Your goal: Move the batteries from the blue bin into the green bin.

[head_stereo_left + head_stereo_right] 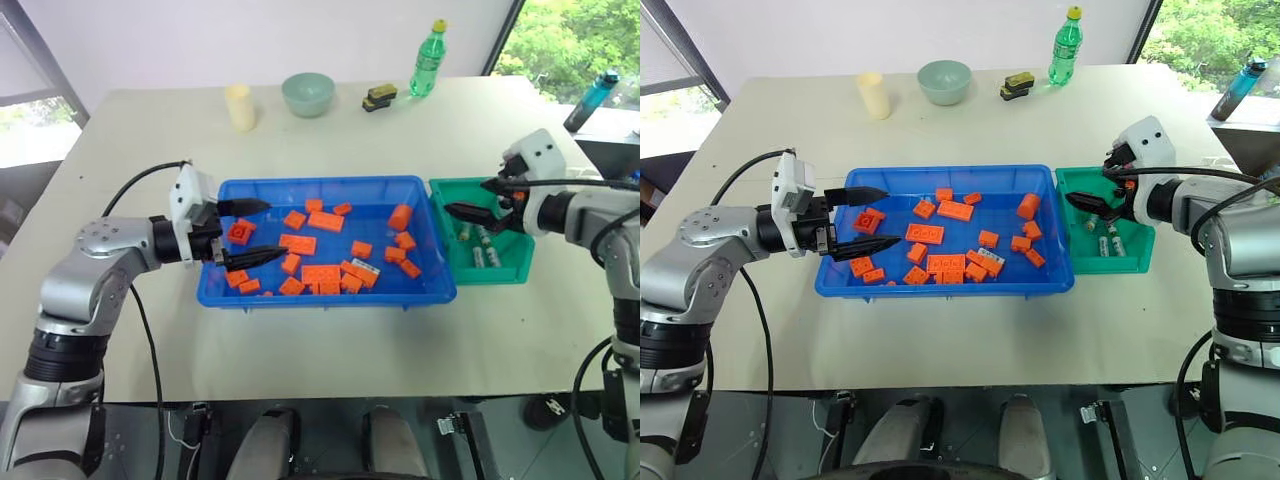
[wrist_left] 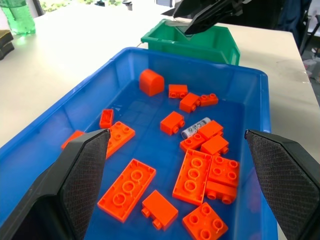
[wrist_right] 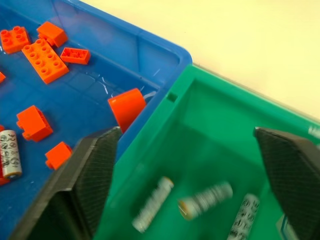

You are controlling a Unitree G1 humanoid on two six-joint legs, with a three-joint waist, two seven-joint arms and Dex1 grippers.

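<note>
left hand (image 1: 246,233) spread wide, empty, over left end of the blue bin (image 1: 326,292) | blue bin: orange bricks (image 1: 322,273), one battery (image 2: 195,128) among them | green bin (image 1: 518,270) touching its right side, batteries (image 3: 205,198) inside | right hand (image 1: 472,201) released, empty, above green bin

Orange bricks (image 1: 322,273) fill the blue bin (image 1: 325,184); green bin (image 1: 520,270) adjacent.

Arms: silver-grey rounded metal segments joined by black ribbed collars.
Wrist housings: white boxy blocks just behind each gripper.
Left gripper (image 1: 245,233): black tapered jaws, cross-hatched inner pads.
Right gripper (image 1: 478,203): the same black jaws.
Cables: black, looping loose along each forearm.
</note>
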